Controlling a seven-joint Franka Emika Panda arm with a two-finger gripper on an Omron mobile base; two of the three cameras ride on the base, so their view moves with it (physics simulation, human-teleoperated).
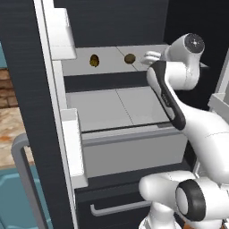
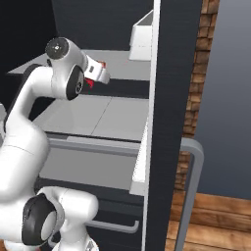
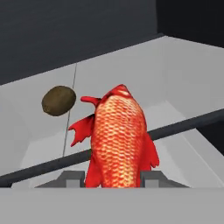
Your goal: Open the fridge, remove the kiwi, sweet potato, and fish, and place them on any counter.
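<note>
The fridge stands open, its dark door edges running down the left of the left base view and the middle of the right base view, with grey shelves and a pale drawer inside. In the hand view the pincer is clenched on the fish; the two grey fingertips press against its sides at the bottom centre of the frame, and the bright red scaled body rises up the middle with fins spread to either side. In the right base view a bit of red fish shows at the hand in the upper left, over the upper shelf.

The kiwi, dull olive-brown, sits left of centre in the hand view, on the grey shelf just beside the fish. In the left base view the kiwi lies on the upper shelf in the upper middle of the frame, near the white hand, and the sweet potato, more golden, lies further left on the same shelf, apart from it

A strip of beige worktop shows at the left edge of the left base view
</note>
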